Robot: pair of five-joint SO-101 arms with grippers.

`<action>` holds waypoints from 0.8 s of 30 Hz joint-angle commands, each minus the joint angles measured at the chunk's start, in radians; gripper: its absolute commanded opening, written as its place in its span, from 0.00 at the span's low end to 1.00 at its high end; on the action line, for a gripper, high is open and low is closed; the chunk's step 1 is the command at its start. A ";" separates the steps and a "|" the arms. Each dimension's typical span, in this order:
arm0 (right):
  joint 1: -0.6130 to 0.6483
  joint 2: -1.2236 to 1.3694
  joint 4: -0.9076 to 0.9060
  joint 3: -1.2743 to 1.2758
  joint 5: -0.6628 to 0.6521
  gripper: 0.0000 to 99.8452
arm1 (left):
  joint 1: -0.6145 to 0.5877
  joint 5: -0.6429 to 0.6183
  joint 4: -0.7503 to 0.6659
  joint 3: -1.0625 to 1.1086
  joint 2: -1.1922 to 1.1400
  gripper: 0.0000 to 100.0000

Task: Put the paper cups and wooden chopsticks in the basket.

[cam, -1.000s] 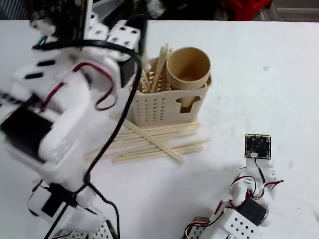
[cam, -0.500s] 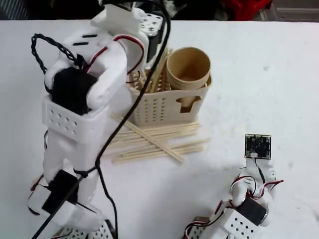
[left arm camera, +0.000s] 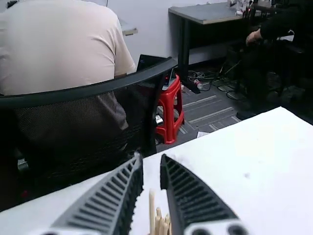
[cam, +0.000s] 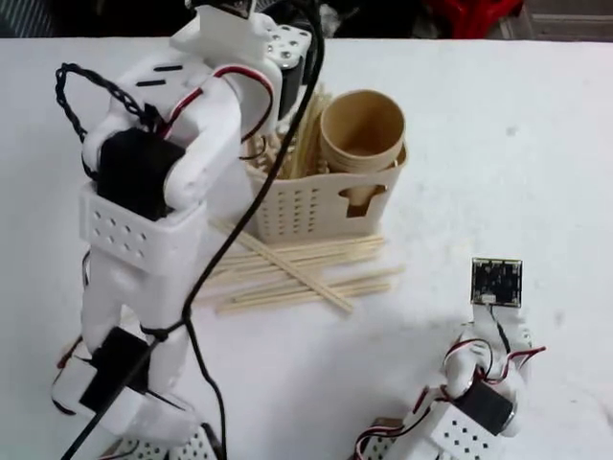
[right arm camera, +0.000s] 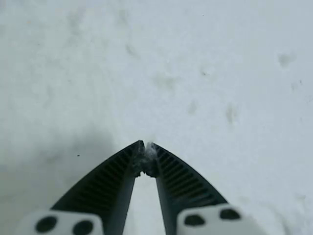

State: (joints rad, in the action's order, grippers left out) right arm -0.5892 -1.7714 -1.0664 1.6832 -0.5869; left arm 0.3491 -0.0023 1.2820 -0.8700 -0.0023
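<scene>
Over the basket (cam: 316, 206) | left gripper (left arm camera: 151, 164) swung in and settled, jaws slightly apart above upright chopsticks (left arm camera: 152, 210) | right gripper (right arm camera: 145, 152) sat pinched shut, empty | loose chopsticks (cam: 297, 273) still waited.

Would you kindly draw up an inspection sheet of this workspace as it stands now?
Surface: white table with faint marks.
Job's things: the basket holds a paper cup and upright chopsticks; loose chopsticks lie on the table just in front of it.
Clutter: nothing seen.
Claws: left claw slightly open, above the upright chopsticks' tips; right claw shut, low over the table.
Cables: a black cable hangs along the raised left arm and crosses in front of the loose chopsticks in the high view.
Surroundings: black mesh chair, red stool and grey desk beyond the table.
</scene>
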 commanded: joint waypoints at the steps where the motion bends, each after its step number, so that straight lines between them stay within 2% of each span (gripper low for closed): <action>1: -0.002 0.008 0.018 0.008 -0.006 0.02 | -0.015 0.094 0.104 -0.009 0.022 0.06; 5: -0.002 0.008 0.018 0.008 -0.006 0.02 | -0.027 0.252 0.331 -0.006 0.113 0.03; 8: -0.002 0.008 0.018 0.008 -0.006 0.02 | -0.090 0.318 0.500 0.003 0.200 0.02; 9: -0.002 0.008 0.018 0.008 -0.006 0.02 | -0.130 0.339 0.519 0.018 0.229 0.02; 13: -0.002 0.008 0.018 0.008 -0.006 0.02 | -0.381 0.462 0.506 0.245 0.378 0.02; 15: -0.002 0.008 0.018 0.008 -0.006 0.02 | -0.464 0.548 0.505 0.437 0.449 0.04; 18: -0.002 0.008 0.018 0.008 -0.006 0.02 | -0.555 0.744 0.494 0.784 0.549 0.10; 21: -0.002 0.008 0.018 0.008 -0.006 0.02 | -0.628 0.950 0.393 1.155 0.627 0.13; 24: -0.002 0.008 0.018 0.008 -0.006 0.02 | -0.690 1.069 0.192 1.482 0.661 0.14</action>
State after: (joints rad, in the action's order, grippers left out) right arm -0.5892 -1.7714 -1.0664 1.6832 -0.5869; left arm -0.2585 0.8953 1.6947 0.1488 0.5946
